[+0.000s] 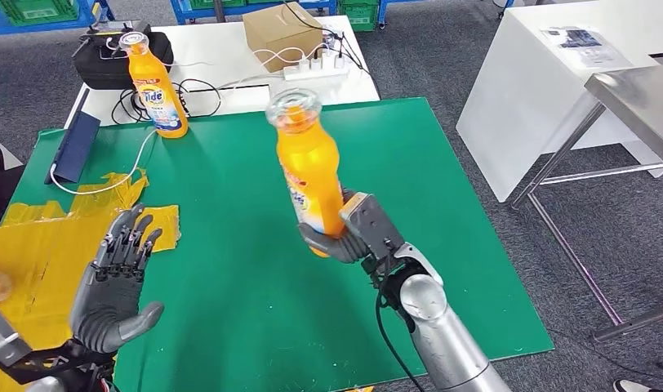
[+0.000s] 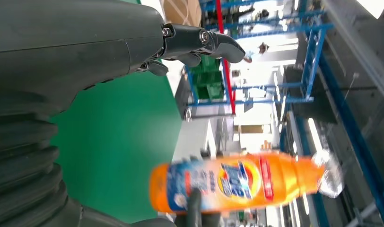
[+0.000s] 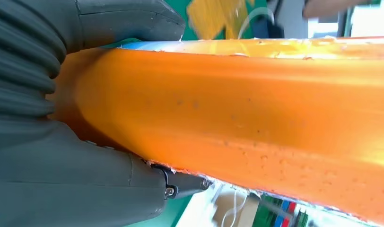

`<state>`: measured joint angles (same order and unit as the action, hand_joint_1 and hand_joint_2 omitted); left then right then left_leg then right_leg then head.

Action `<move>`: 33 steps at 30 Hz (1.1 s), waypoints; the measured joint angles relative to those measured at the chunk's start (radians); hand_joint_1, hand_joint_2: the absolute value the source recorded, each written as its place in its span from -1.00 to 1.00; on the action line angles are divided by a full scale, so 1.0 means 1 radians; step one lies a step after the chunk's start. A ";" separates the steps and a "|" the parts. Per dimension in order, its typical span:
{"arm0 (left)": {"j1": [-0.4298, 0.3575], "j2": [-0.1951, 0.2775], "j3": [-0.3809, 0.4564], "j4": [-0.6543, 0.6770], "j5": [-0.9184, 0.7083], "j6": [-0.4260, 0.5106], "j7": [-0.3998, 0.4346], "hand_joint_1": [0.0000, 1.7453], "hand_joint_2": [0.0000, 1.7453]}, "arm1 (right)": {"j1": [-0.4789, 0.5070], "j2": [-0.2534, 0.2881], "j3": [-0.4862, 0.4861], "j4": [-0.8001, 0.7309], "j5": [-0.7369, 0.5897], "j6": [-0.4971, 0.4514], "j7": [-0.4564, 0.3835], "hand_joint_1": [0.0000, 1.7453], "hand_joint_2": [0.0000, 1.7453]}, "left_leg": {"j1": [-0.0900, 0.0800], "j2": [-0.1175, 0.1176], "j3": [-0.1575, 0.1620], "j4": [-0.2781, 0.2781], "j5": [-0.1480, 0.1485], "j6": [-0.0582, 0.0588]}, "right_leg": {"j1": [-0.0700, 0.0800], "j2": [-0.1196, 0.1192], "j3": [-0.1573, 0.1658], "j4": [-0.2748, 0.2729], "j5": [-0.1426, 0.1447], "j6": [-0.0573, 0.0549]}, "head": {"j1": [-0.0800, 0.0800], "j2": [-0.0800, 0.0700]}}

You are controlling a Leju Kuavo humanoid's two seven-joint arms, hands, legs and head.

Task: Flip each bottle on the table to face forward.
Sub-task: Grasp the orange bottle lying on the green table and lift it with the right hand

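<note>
My right hand (image 1: 357, 233) grips an orange detergent bottle (image 1: 309, 171) near its base and holds it upright above the middle of the green mat (image 1: 230, 269). Its clear cap is uppermost. The same bottle (image 2: 237, 182) appears blurred in the left wrist view, label showing, and its orange side (image 3: 256, 118) lies against my right hand (image 3: 62, 179) in the right wrist view. A second orange Tide bottle (image 1: 155, 86) stands upright at the mat's far left corner, label toward me. My left hand (image 1: 116, 282) hovers open over the mat's left part, fingers (image 2: 204, 42) spread, holding nothing.
Yellow sheets (image 1: 34, 245) cover the mat's left side. Behind the mat a white table (image 1: 222, 49) carries a cardboard box (image 1: 283, 33), a power strip (image 1: 316, 69), cables and a black case (image 1: 108, 61). A white cabinet (image 1: 540, 90) and a steel table (image 1: 638, 98) stand at the right.
</note>
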<state>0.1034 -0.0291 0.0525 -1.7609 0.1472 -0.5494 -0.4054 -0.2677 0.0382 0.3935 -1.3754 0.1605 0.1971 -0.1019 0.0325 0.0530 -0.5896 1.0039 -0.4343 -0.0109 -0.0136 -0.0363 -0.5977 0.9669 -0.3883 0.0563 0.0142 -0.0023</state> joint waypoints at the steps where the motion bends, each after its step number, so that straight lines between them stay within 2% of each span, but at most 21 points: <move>1: -0.002 -0.002 -0.013 0.000 0.000 0.003 0.004 -1.00 1.00 | -0.001 0.007 0.022 0.007 0.008 0.000 0.002 1.00 1.00 | 0.000 0.000 0.000 0.000 0.000 0.000 | 0.000 0.000 0.000 0.000 0.000 0.000 | 0.000 0.000; 8: -0.039 -0.006 -0.098 0.004 0.014 0.018 0.026 -1.00 1.00 | -0.035 0.045 0.220 0.118 0.039 0.002 0.020 1.00 1.00 | 0.000 0.000 -0.001 0.000 0.000 0.000 | 0.000 0.000 -0.001 0.001 0.000 0.000 | 0.000 0.000; 15: -0.068 -0.006 -0.139 0.027 0.019 0.019 0.032 -1.00 1.00 | -0.079 0.072 0.369 0.195 0.054 0.010 0.042 1.00 1.00 | 0.000 -0.001 -0.001 0.000 0.000 0.000 | 0.000 0.000 -0.001 0.001 0.000 0.000 | 0.000 0.000; 33: -0.077 -0.006 -0.142 0.051 0.019 0.021 0.032 -1.00 1.00 | -0.119 0.075 0.424 0.247 0.053 0.012 0.050 1.00 1.00 | 0.000 -0.001 -0.001 0.000 0.000 0.000 | 0.000 0.000 -0.001 0.001 0.000 0.000 | 0.000 0.000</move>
<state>0.0261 -0.0347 -0.0896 -1.7096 0.1663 -0.5280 -0.3738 -0.3868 0.1137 0.8179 -1.1281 0.2136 0.2096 -0.0519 0.0325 0.0522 -0.5905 1.0038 -0.4340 -0.0110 -0.0137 -0.0364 -0.5989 0.9675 -0.3884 0.0562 0.0141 -0.0023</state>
